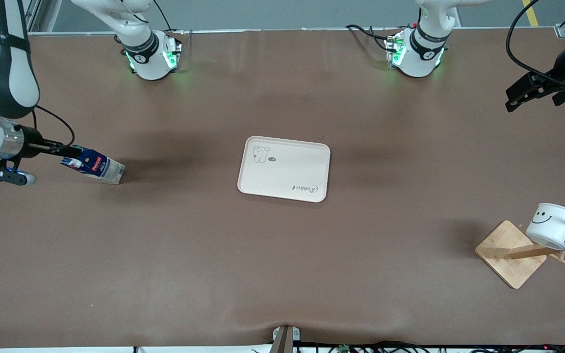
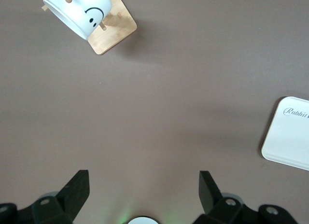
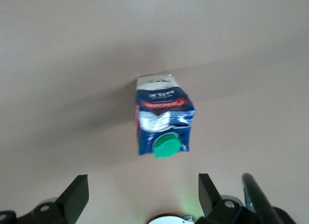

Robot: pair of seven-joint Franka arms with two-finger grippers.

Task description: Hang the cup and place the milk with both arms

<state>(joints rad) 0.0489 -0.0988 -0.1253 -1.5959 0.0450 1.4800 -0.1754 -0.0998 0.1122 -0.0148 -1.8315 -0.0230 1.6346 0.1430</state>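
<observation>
Nearest the camera, toward the left arm's end of the bench, wooden rack [image 1: 510, 260] stands on its square base, close to the bench end. Cup [image 1: 552, 225] hangs tilted on a rack peg by its black handle, smiley facing out. Bare bench [image 1: 282, 274] runs wide from the rack toward the right arm's end. White tray [image 1: 285, 169] lies mid-bench, farther from the camera than the rack, flat, with open bench on all four edges. Milk [image 1: 97, 166] is at the right arm's end of the bench, well apart from the tray, green cap toward my right tool [image 1: 62, 149]. That tool is at the carton's top with its fingers spread wide, and in the right wrist view neither finger presses the carton's sides. Can't tell if the carton base sits flat. My left tool [image 1: 523, 95] hangs in the air over the left arm's end of the bench, fingers spread, holding nothing, well apart from the rack and cup.
</observation>
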